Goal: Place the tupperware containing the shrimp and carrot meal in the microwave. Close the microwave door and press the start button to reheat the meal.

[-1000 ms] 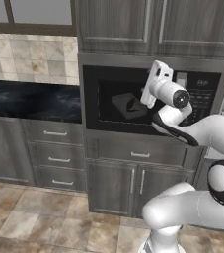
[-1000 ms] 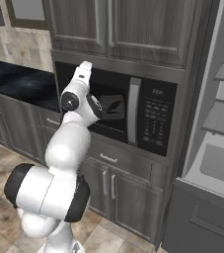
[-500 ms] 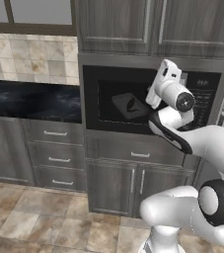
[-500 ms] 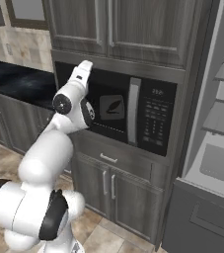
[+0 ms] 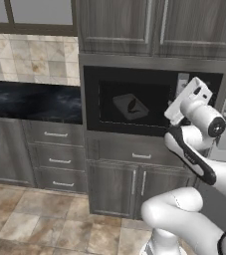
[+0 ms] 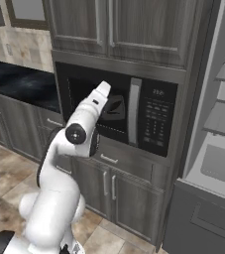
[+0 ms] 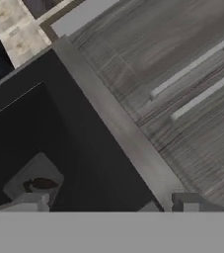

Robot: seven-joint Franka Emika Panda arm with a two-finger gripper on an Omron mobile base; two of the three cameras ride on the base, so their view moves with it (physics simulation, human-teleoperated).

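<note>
- Gripper (image 7: 108,202) is hanging w/ jaws wide, holding nothing, just in front of microwave door (image 5: 129,104).
- Door is sitting closed.
- Tupperware (image 5: 130,106) is showing thru the glass, inside microwave (image 6: 119,111).
- Keypad panel (image 6: 156,121) is sitting right of handle strip (image 6: 134,111).

wood-grain cabinets (image 5: 154,25), black counter (image 5: 30,102), tile floor (image 5: 40,224).

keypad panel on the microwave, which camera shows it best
The right base view: the keypad panel faces that camera unobstructed, with its small display above the buttons, right of the grey handle strip. In the left base view the arm covers most of it. The hand view looks at the door window instead.
</note>
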